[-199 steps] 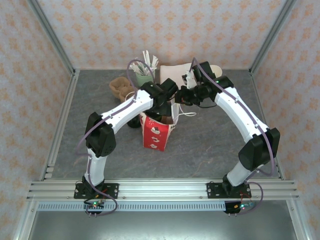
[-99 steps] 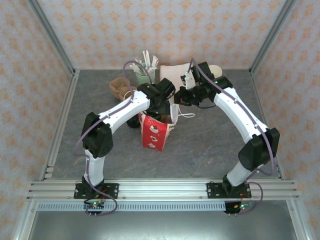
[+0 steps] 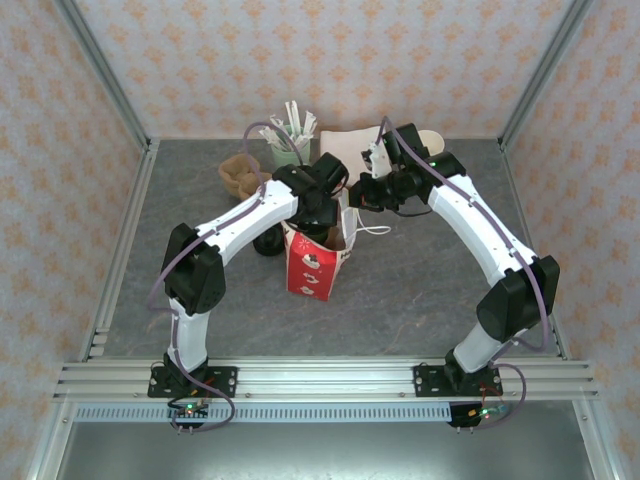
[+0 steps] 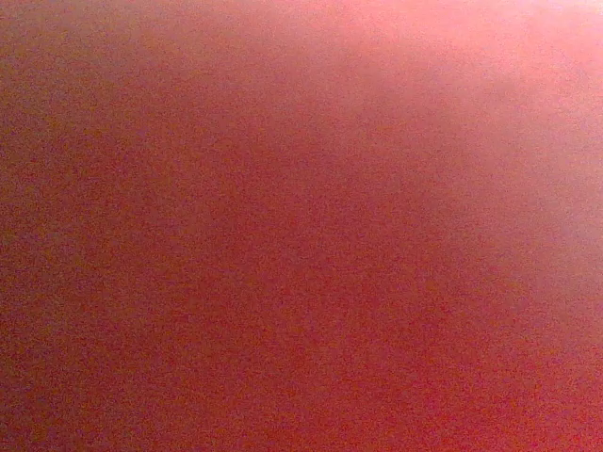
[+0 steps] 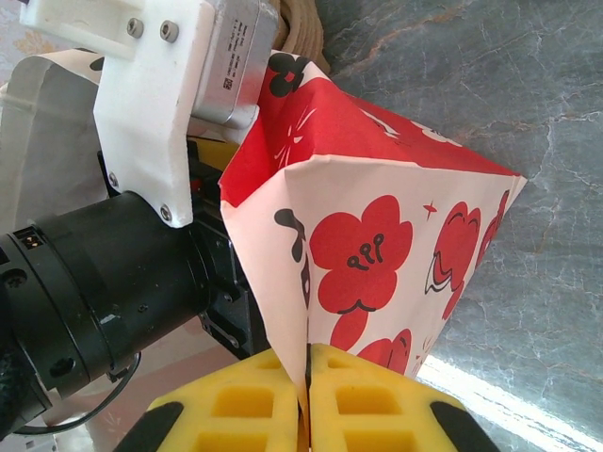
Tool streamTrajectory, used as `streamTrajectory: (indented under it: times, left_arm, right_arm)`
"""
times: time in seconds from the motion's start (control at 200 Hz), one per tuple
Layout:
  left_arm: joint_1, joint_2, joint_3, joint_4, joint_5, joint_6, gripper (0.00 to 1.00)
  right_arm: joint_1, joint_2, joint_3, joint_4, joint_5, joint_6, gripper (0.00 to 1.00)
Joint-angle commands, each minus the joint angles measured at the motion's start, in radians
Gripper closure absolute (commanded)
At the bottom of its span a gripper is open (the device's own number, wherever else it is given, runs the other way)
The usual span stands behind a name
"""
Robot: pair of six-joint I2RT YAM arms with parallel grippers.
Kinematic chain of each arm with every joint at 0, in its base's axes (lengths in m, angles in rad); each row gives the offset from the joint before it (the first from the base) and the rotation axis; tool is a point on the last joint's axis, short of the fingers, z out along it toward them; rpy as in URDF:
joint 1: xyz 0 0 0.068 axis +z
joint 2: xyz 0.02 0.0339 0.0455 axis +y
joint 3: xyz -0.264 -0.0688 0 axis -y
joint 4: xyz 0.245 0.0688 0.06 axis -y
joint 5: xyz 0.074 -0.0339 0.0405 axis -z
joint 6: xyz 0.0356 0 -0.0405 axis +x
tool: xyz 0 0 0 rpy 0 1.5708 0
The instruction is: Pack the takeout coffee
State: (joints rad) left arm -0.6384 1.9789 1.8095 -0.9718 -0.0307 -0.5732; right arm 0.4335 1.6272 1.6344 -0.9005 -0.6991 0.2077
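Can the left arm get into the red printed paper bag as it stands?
Probably yes. The right end effector pinches the rim of the red printed paper bag, so its mouth stands open upward. The left arm has its wrist down at that mouth, with nothing visible between them.

A red paper bag (image 3: 312, 268) is seen upright at the middle of the grey table (image 3: 430, 290). The wrist of the left arm (image 3: 245, 222) is lowered over its open mouth. The right gripper (image 3: 356, 198) is placed at the bag's right rim. A cup of white sticks (image 3: 290, 140) and a brown carrier (image 3: 238, 175) are noted behind.
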Motion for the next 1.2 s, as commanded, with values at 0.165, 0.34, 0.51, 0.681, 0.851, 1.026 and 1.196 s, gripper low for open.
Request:
streamTrajectory:
  times: [0.165, 0.34, 0.51, 0.681, 0.851, 1.026, 1.196]
  left_arm:
    - [-0.006, 0.048, 0.019, -0.028, 0.047, 0.021, 0.24]
    - [-0.012, 0.064, 0.031, -0.045, 0.039, 0.028, 0.24]
    - [-0.017, 0.073, 0.038, -0.068, 0.038, 0.034, 0.3]
    - [-0.019, 0.041, 0.016, -0.055, 0.054, 0.032, 0.38]
    - [-0.014, -0.012, -0.008, -0.027, 0.079, 0.015, 0.43]
    - [-0.009, -0.057, -0.021, -0.012, 0.091, 0.0, 0.47]
    - [-0.005, -0.099, -0.013, -0.002, 0.11, -0.016, 0.49]
  right_arm:
    - [0.007, 0.004, 0.036, -0.02, 0.026, -0.034, 0.9]
    - [0.007, 0.007, 0.045, -0.028, 0.029, -0.04, 0.9]
    - [0.005, 0.007, 0.048, -0.032, 0.033, -0.041, 0.89]
    - [0.007, 0.007, 0.05, -0.032, 0.035, -0.037, 0.9]
    - [0.006, 0.003, 0.044, -0.031, 0.04, -0.033, 0.9]
    - [0.006, 0.001, 0.039, -0.026, 0.046, -0.029, 0.9]
    - [0.007, -0.007, 0.029, -0.023, 0.05, -0.029, 0.9]
